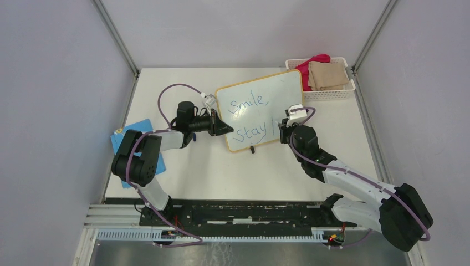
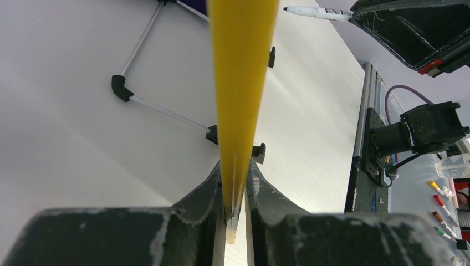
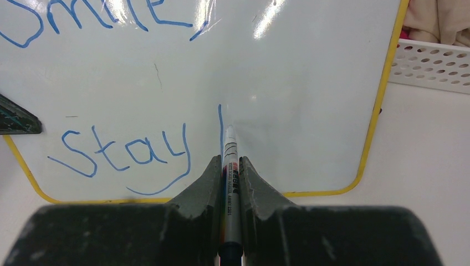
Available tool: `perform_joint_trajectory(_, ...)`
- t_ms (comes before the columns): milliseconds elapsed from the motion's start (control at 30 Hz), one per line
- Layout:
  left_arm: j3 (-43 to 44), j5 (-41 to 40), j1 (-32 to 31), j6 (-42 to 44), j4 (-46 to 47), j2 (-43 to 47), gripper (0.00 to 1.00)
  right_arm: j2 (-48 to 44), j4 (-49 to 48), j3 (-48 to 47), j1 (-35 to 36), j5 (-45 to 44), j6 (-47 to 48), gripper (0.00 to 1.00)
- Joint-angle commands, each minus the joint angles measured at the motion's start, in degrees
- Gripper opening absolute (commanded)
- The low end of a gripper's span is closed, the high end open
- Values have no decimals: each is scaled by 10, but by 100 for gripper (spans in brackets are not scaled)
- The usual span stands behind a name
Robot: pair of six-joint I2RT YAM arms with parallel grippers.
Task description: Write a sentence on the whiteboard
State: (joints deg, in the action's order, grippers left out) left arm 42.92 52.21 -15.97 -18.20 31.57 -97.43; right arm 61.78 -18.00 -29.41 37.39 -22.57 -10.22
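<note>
The whiteboard [image 1: 260, 108] with its yellow-orange frame lies tilted at the table's middle. Blue writing on it reads "Smile," [image 1: 248, 103] and below it "Stay" [image 3: 124, 152], followed by one upright stroke [image 3: 220, 119]. My left gripper [image 1: 224, 130] is shut on the board's left edge; the yellow frame [image 2: 239, 83] runs between its fingers. My right gripper [image 1: 288, 123] is shut on a white marker [image 3: 229, 166], whose tip is close to the board, just right of the stroke's upper part. The marker [image 2: 316, 12] also shows in the left wrist view.
A white basket [image 1: 327, 93] with folded pink and beige cloths stands at the back right, touching the board's corner. A blue patterned card [image 1: 130, 141] lies at the left edge under my left arm. Metal rails run along the near edge.
</note>
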Motion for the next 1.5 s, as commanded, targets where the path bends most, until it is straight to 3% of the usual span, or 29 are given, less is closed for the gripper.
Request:
perform_joint_trajectory(0, 4, -40, -4, 36, -45, 0, 2, 6, -11, -23, -2, -10, 3, 0)
perform_joint_trajectory(767, 3, -41, -5, 36, -45, 2, 2, 41, -17, -22, 6, 66, -11, 0)
perform_joint_trajectory(1467, 6, -43, -4, 39, -50, 1, 2, 10, 49, 10, -20, -18, -13, 0)
